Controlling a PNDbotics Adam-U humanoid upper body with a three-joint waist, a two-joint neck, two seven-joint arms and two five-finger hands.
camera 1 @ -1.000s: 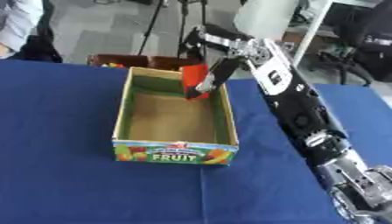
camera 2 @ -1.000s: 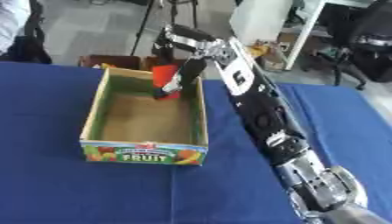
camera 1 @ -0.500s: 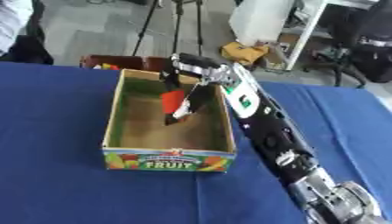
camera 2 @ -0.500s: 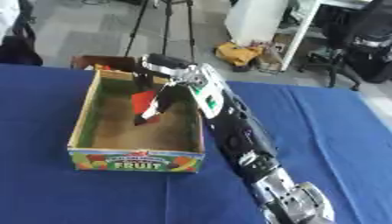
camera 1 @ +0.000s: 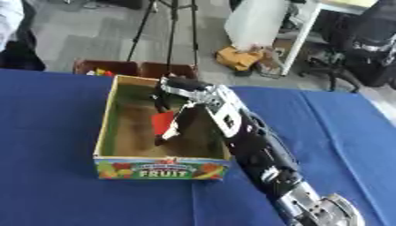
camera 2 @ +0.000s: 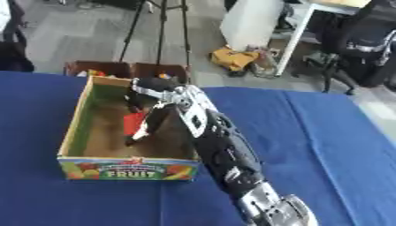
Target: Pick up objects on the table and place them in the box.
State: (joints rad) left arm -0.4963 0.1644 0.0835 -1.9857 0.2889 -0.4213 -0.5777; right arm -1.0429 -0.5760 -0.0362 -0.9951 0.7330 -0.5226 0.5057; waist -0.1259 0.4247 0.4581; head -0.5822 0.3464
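While inside the box, the robot hand grips a red object.

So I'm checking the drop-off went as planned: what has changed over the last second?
The right hand, holding the red object, has moved from the far right rim of the open cardboard fruit box down into its interior. It has not let go yet. The box stays on the blue tablecloth; its shift in the picture looks like camera motion. The left hand is out of view.
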